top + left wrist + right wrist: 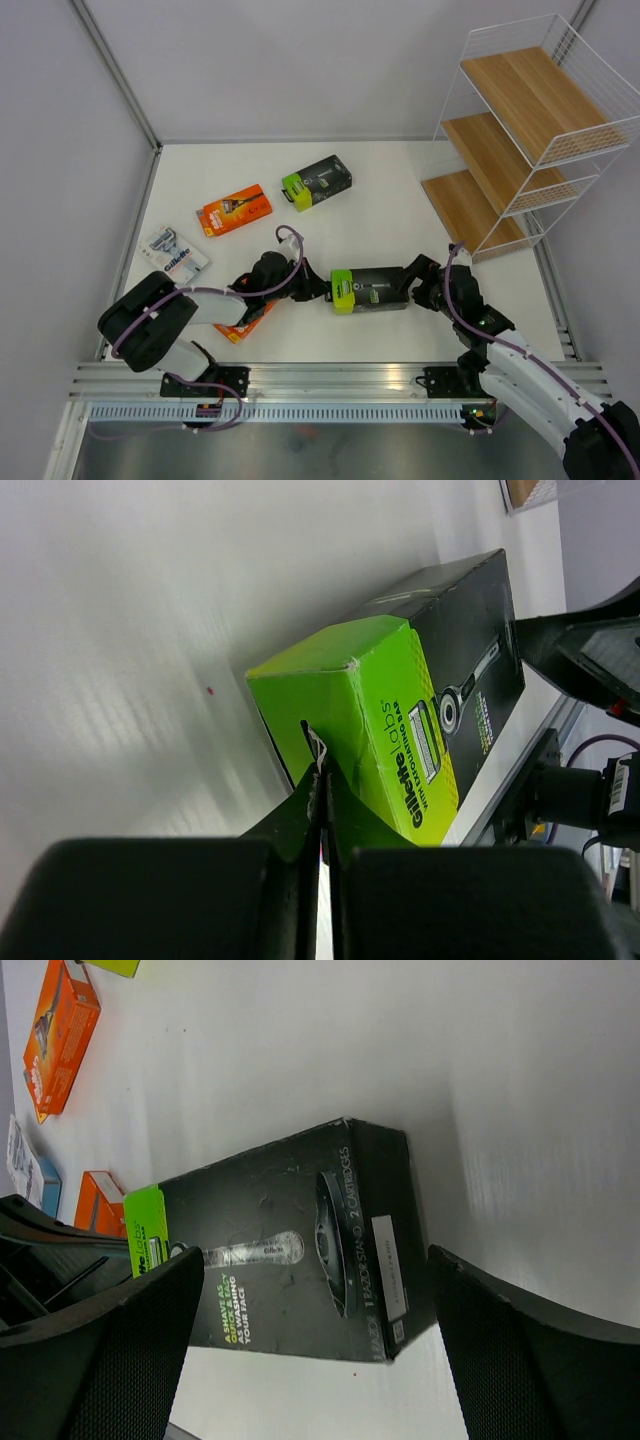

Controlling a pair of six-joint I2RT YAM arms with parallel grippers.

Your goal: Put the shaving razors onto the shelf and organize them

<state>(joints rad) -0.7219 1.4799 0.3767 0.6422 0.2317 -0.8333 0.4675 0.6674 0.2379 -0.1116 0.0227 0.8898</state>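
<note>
Two hands share one pack (368, 289): left hand (323, 289) pinches its lime tab (316, 742), right hand (412, 285) gapes. We risk slippage.

Top view: fixed, high behind the near edge of the table (400, 200), looking down and forward over the whole surface, shelf (520, 130) at far right. Left wrist view: very close, low along the table, facing the lime end of the black pack (400, 730). Right wrist view: close, tilted down on the opposite, dark end. Shared by all three: that pack and the table around it.
</note>
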